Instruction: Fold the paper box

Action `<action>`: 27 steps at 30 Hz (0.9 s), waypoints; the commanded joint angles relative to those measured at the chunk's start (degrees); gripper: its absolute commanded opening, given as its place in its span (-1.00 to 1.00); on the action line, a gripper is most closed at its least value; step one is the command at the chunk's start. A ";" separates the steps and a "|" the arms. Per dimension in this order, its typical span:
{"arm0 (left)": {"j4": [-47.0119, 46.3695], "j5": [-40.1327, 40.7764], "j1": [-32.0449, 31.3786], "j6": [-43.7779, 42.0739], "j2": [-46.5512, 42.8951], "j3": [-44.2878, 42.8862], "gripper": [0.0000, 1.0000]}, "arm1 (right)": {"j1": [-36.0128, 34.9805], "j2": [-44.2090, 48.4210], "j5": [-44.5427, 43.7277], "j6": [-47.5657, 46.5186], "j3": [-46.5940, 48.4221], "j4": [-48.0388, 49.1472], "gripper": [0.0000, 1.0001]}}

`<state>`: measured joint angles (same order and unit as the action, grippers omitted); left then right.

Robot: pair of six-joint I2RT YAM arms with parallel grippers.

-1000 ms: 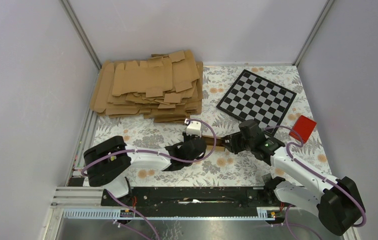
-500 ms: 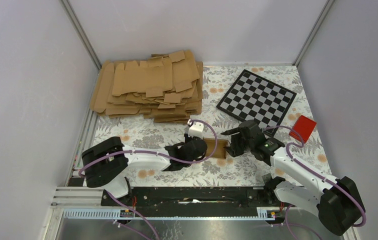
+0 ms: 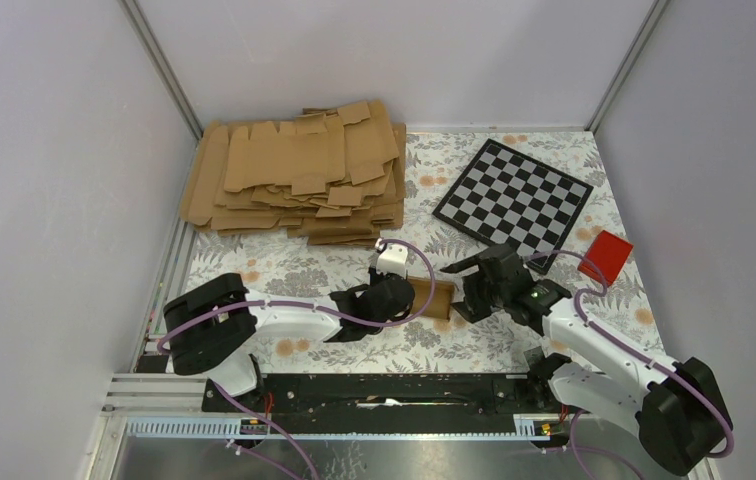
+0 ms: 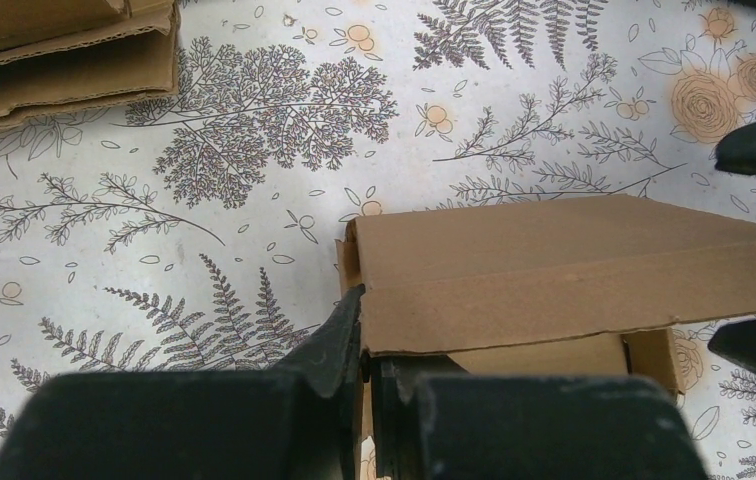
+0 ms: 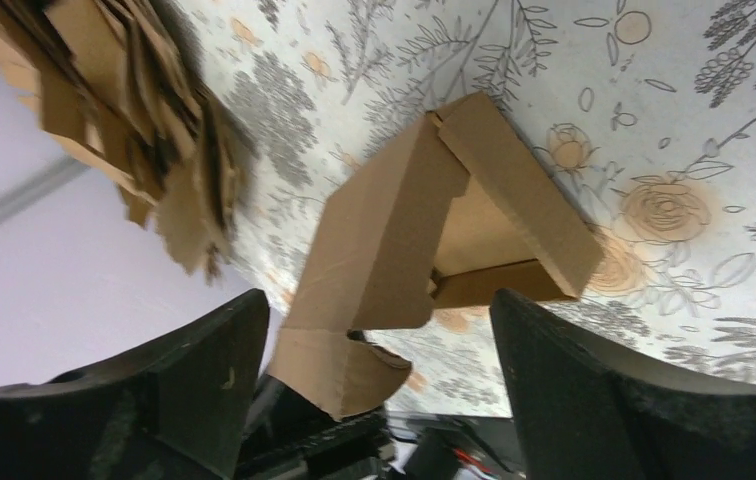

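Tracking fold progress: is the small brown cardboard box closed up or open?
Partly folded, open at the end: the small brown cardboard box shows a hollow inside and a loose end flap. The left gripper pinches its edge.

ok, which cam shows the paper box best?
Right wrist: the paper box is seen whole, open end and flaps visible. Left wrist shows mainly its top panel; top external, a mostly hidden sliver.

A robotics lab test cell: plain pale walls (image 3: 394, 50) and aluminium corner posts (image 3: 161, 68) enclose a floral-covered counter (image 3: 474, 345), with a left arm (image 3: 289, 315) and right arm (image 3: 604, 345) bolted to a black rail (image 3: 394, 390) at 6 o'clock and a checkerboard (image 3: 512, 196) at 1 o'clock.
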<state>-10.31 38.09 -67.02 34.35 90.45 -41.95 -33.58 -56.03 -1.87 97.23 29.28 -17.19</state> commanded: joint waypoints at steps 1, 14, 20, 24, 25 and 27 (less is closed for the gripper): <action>-1.82 -0.29 -0.21 -0.13 0.12 -1.49 -0.98 | 0.36 -2.48 3.56 -9.85 4.37 -1.38 0.84; -2.68 -0.27 -0.30 -1.84 0.13 -0.36 -1.00 | 0.34 -2.58 -6.75 -57.24 19.05 -9.22 0.99; -3.18 -0.38 -0.63 -3.00 0.70 -0.41 -1.00 | 0.40 -4.79 -0.12 -72.31 23.09 -5.07 0.73; -3.68 -0.46 -1.08 -3.28 1.28 -0.22 -1.00 | 0.58 -10.38 10.22 -75.76 25.28 -2.22 0.40; -3.86 -0.54 -1.09 -3.36 1.38 -0.13 -1.00 | 0.59 -11.70 13.12 -76.16 25.30 -1.72 0.32; -4.18 -0.56 -1.24 -3.43 1.59 0.14 -1.00 | 0.55 -13.95 16.87 -77.99 24.62 -0.56 0.20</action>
<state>-11.88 37.98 -67.64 31.73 91.22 -41.93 -33.30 -66.24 4.34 26.41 52.90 -20.73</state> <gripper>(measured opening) 0.028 0.642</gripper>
